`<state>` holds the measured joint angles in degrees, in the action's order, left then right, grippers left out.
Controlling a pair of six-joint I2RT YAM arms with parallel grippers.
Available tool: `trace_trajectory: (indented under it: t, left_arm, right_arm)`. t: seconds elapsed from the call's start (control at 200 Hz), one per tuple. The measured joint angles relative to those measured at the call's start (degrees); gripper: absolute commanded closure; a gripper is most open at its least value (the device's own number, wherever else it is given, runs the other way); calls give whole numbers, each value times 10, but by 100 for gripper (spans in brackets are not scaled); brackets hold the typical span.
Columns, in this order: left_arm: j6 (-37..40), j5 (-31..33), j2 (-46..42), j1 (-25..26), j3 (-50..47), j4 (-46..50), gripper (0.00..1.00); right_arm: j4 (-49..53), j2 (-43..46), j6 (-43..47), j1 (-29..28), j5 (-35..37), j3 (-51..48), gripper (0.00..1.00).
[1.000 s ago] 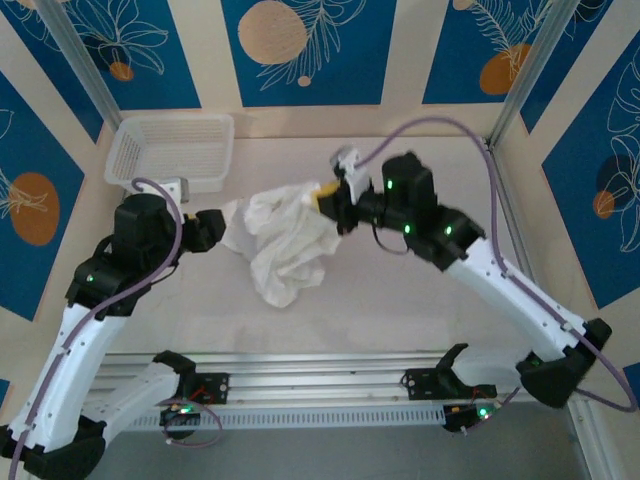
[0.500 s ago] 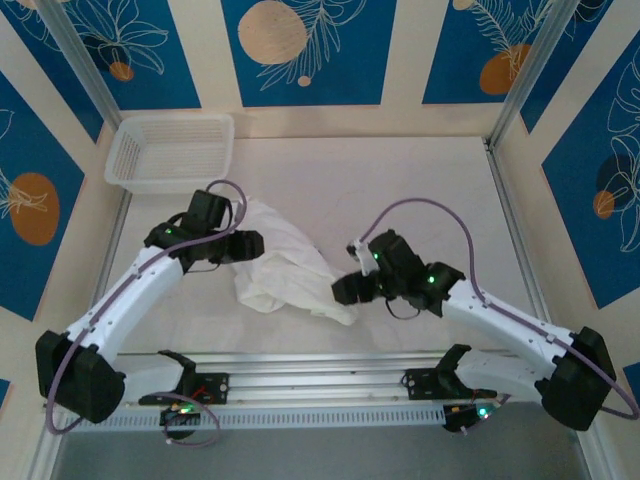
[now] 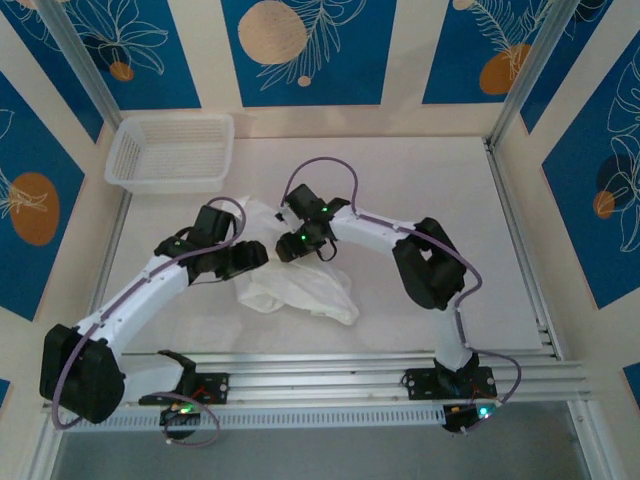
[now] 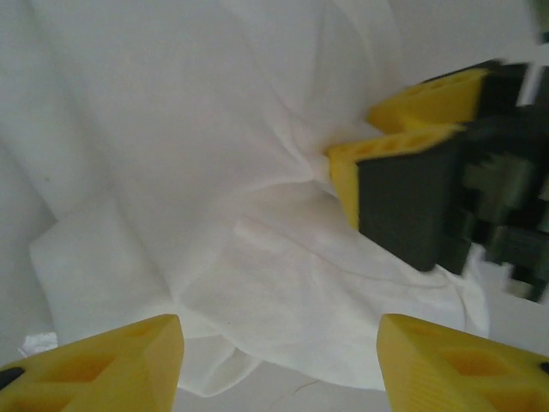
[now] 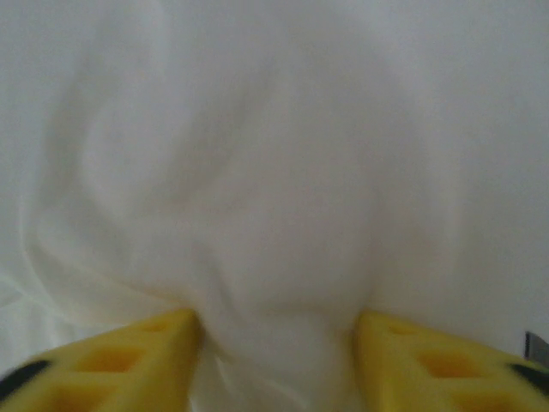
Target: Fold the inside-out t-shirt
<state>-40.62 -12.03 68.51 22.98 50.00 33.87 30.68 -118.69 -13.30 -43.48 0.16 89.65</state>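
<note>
Top external view: the crumpled white t-shirt (image 3: 300, 285) lies on the surface (image 3: 420, 170) between both arms. The right tool (image 4: 343, 153) is closing on a fold; the left tool (image 4: 280, 326) hovers spread above. The cloth is probably light and limp; grip the hems.

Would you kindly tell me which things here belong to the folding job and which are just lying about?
Job: t-shirt; left gripper, open over it; right gripper, closing on it.
Lying about: basket.
</note>
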Motion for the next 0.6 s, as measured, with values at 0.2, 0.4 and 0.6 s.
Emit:
trace_trajectory:
  t: [0.2, 0.4, 0.6]
  left_arm:
    - [0, 1, -13, 0, -14, -6, 38]
    - [-19, -43, -4, 0, -60, -57, 37]
    - [-21, -60, 2, 0, -71, -98, 9]
  right_arm:
    - [18, 16, -5, 8, -37, -1, 100]
    - [12, 118, -43, 21, -136, -22, 100]
    - [-21, 188, -95, 34, -259, -40, 100]
